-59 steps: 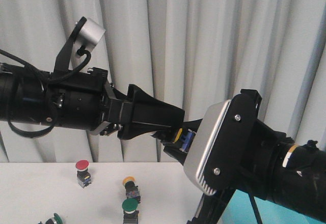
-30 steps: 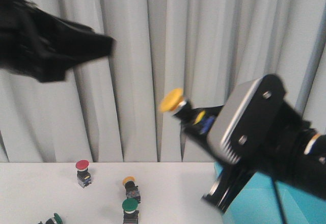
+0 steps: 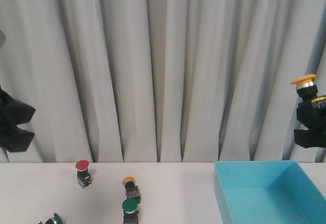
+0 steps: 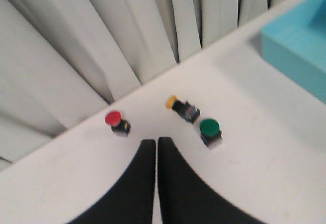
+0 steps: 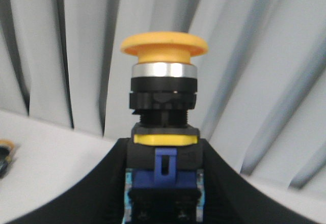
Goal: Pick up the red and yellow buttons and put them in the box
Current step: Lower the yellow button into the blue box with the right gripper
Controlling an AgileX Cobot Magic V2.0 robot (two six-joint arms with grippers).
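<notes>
High at the right edge, above the far right of the turquoise box (image 3: 265, 196), my right gripper (image 3: 310, 113) is shut on a yellow button (image 3: 304, 84). Its cap stands upright and its dark and blue body (image 5: 164, 147) is clamped between the fingers (image 5: 164, 183). My left gripper (image 3: 20, 124) hangs at the left edge, shut and empty (image 4: 156, 143). On the table a red button (image 3: 83, 172) (image 4: 116, 122) stands upright. A second yellow button (image 3: 131, 186) (image 4: 181, 107) lies tipped over near the middle.
A green button (image 3: 130, 208) (image 4: 210, 131) stands just in front of the tipped yellow one, and another green one (image 3: 55, 219) shows at the bottom edge. A grey pleated curtain (image 3: 163, 66) closes the back of the table. The box corner (image 4: 300, 46) shows in the left wrist view.
The arms have parted from the middle of the view. The left swung away to the left edge. The right carried the yellow button rightward to above the box, cap now upright.
</notes>
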